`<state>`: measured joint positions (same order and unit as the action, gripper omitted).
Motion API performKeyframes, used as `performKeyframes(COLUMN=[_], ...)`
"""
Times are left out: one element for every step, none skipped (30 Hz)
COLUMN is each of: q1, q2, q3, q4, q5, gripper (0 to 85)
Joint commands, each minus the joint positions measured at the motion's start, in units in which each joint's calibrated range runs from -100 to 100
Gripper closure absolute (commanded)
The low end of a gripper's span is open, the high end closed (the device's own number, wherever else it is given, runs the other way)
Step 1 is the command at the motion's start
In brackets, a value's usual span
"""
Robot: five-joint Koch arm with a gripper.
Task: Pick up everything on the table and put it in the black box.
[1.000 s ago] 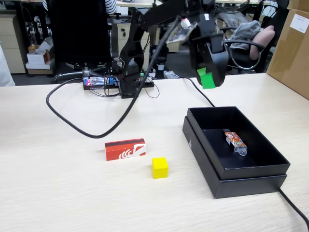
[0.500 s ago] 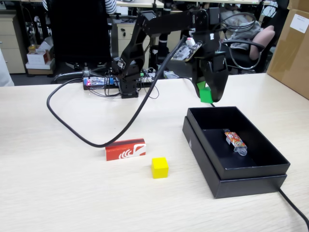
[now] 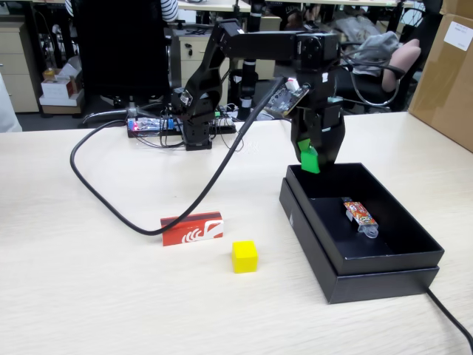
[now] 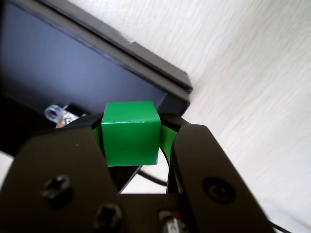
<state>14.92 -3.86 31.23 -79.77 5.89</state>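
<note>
My gripper (image 3: pixel 310 159) is shut on the small green cube (image 3: pixel 308 157), which hangs just above the far left corner of the black box (image 3: pixel 384 277). The wrist view shows the green cube (image 4: pixel 130 133) squeezed between the two black jaws of the gripper (image 4: pixel 131 138), with the box's corner (image 4: pixel 167 77) below. On the table (image 3: pixel 111 296), left of the box, lie the red-orange packet (image 3: pixel 192 228) and the yellow cube (image 3: pixel 244 256).
An orange-patterned candy wrapper (image 3: pixel 359 214) lies inside the box. A thick black cable (image 3: pixel 118 200) loops over the table from the arm's base (image 3: pixel 196 118). A tan carton (image 3: pixel 447 70) stands at the far right. A thin cable (image 3: pixel 451 314) runs off the front right.
The gripper has come down and slightly left with the green cube, from high above the table's back to just over the box's far left corner.
</note>
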Motion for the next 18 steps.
performKeyframes(q1=[0.0,0.0,0.0,0.0,0.0,0.0,-0.1,-0.1,-0.2,-0.2,-0.3,-0.4,-0.4,-0.5,-0.5,-0.5,-0.5,-0.5], q2=[-1.2,-1.2,-1.2,-1.2,-1.2,-1.2,-1.2,-1.2,-1.4,-1.5,-1.7,-2.0,-2.0,-2.0,-2.2,-2.2,-2.2,-2.3], q3=[1.0,0.5,-0.3,-0.9,-1.3,-1.8,-2.0,-2.2,-2.1,-2.0,-2.0,-2.0,-2.0,-2.0,-2.0,-2.0,-2.0,-2.0], q4=[2.8,2.9,3.4,3.4,3.5,3.5,3.5,3.5,3.5,3.5,3.5,3.5,3.5,3.5,3.5,3.5,3.5,3.5], q5=[-0.1,-0.1,-0.1,-0.1,-0.2,-0.2,-0.2,-0.2,-0.3,-0.3,-0.3,-0.3,-0.4,-0.4,-0.4,-0.4,-0.4,-0.4], gripper=[82.5,82.3,82.3,82.2,79.4,74.1,70.4,67.4,66.0,66.0,66.0,65.8,65.3,60.5,58.4,58.0,57.9,57.9])
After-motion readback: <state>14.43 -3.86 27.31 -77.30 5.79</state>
